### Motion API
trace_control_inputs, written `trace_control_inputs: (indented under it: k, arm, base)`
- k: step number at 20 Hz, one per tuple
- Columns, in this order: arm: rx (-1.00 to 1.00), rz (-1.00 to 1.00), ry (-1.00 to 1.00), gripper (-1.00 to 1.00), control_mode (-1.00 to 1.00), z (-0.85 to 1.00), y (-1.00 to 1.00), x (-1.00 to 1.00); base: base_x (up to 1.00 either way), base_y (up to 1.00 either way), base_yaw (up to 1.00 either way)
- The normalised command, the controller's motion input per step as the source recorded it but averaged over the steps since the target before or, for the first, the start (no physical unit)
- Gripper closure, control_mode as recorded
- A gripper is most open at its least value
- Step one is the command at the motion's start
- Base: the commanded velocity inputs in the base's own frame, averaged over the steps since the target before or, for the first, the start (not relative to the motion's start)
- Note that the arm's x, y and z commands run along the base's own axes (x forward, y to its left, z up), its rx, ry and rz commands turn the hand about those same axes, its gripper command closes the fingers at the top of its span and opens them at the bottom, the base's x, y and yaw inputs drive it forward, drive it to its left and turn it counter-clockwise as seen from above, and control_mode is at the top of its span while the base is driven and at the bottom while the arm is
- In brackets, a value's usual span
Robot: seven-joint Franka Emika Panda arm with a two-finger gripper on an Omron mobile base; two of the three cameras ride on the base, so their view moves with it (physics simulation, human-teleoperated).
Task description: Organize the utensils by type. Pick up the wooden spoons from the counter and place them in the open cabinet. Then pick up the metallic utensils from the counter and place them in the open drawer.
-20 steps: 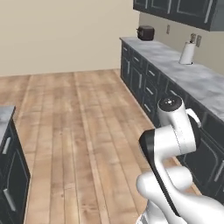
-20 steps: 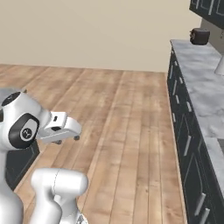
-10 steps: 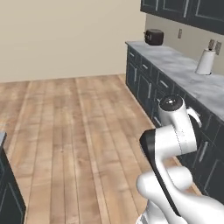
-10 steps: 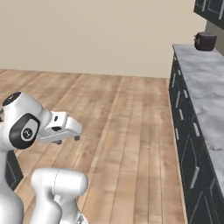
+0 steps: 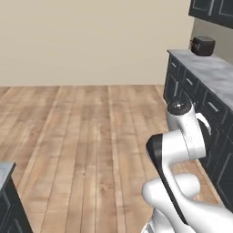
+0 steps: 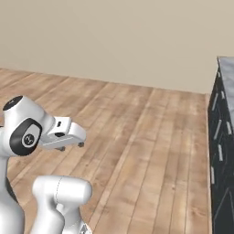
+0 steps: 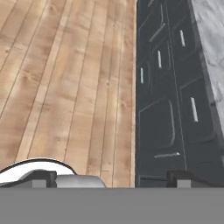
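Hanging over bare wood floor (image 6: 137, 137), the tool (image 6: 68, 145) sits folded in front of the white arm (image 5: 182, 150), its jaws spread as wide as they go with nothing between them. In the hand view the two dark fingertips (image 7: 41, 177) stand far apart at the bottom, one over the planks and the other over the dark lower cabinets (image 7: 170, 100).

Those cabinets run in a row along the right side of the room, with slim silver handles (image 7: 194, 109) on their doors and drawer fronts. On top of them lies the grey-white marble tabletop (image 5: 214, 68), seen as a strip at the right edge of the left base view and as a sliver at the top right of the hand view (image 7: 212, 39). At its far end, near the beige wall (image 5: 91, 41), stands a small dark appliance (image 5: 203, 45); what it is cannot be told. Dark upper cabinets (image 5: 211, 9) hang above it, only their lower edge in sight.

No spoon or cutlery can be made out on the stretch of tabletop that shows. A corner of another grey surface (image 5: 4, 173) with a dark front sits at the lower left of the left base view, well apart from the arm.
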Motion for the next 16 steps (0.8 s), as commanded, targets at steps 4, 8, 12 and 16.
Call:
trace_control_inputs:
  k: [4,8,12,16]
  arm:
    - [0.0,0.0,0.0,-1.0,1.0,0.0,0.0,0.0]
    - [0.0,0.0,0.0,-1.0,1.0,0.0,0.0,0.0]
    - [0.0,0.0,0.0,-1.0,1.0,0.0,0.0,0.0]
    - [0.0,0.0,0.0,-1.0,1.0,0.0,0.0,0.0]
  base:
    - [1.0,0.0,0.42]
    - [1.0,0.0,0.41]
    - [1.0,0.0,0.45]
    - [1.0,0.0,0.5]
